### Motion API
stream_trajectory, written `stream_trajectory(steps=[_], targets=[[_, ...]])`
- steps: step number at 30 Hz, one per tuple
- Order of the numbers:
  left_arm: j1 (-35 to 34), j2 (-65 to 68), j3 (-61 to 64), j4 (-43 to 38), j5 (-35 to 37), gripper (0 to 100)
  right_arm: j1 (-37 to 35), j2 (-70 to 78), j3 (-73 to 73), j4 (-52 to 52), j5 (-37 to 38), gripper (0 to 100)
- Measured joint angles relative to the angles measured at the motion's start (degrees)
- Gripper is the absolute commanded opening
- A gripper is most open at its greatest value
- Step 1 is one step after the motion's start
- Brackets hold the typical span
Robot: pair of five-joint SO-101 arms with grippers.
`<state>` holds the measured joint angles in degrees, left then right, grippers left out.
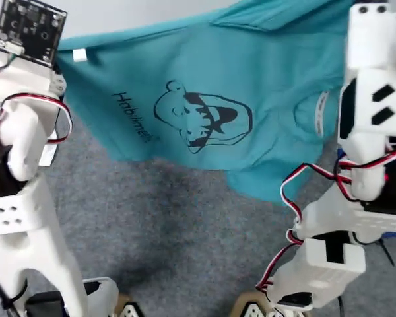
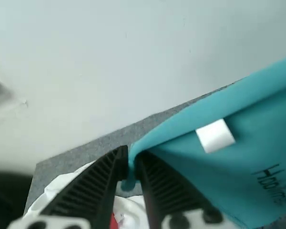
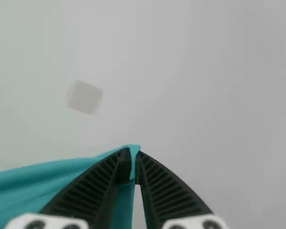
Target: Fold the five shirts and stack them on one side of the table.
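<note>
My left gripper pinched shut on an edge of the shirt, my right gripper clamped on another edge, arms flanking the shirt

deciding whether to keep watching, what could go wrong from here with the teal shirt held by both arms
1. The left fingers and right fingers each pinch just a thin edge of the teal shirt at their tips; it may slip free.
2. A white cloth lies beneath the left fingers and could snag when the shirt comes down.
</note>
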<state>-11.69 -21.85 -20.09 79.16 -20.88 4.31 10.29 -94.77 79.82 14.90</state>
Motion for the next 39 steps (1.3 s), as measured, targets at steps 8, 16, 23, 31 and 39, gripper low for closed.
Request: stream_trajectory(steps=[8, 16, 23, 31, 39], targets=[[0.0, -8.35, -0.18, 1.85, 0.0, 0, -0.18, -5.45, 0.0, 3.34, 2.37, 0.8], [-0.09, -21.63, -0.35, 4.92, 0.0, 0, 4.84, -16.35, -0.09, 10.11, 2.46, 0.8], [-0.09, -32.97, -0.53, 4.92, -0.97, 0, 6.51, -27.34, -1.05, 13.19, 2.73, 0.8], [-0.18, -40.35, -0.62, 5.01, -8.44, 0, 10.73, -32.26, -1.14, 13.27, 2.9, 0.8], [-3.25, -40.35, 4.22, 8.26, -8.88, 0, 10.9, -32.09, 2.2, 13.36, 1.67, 0.8]])
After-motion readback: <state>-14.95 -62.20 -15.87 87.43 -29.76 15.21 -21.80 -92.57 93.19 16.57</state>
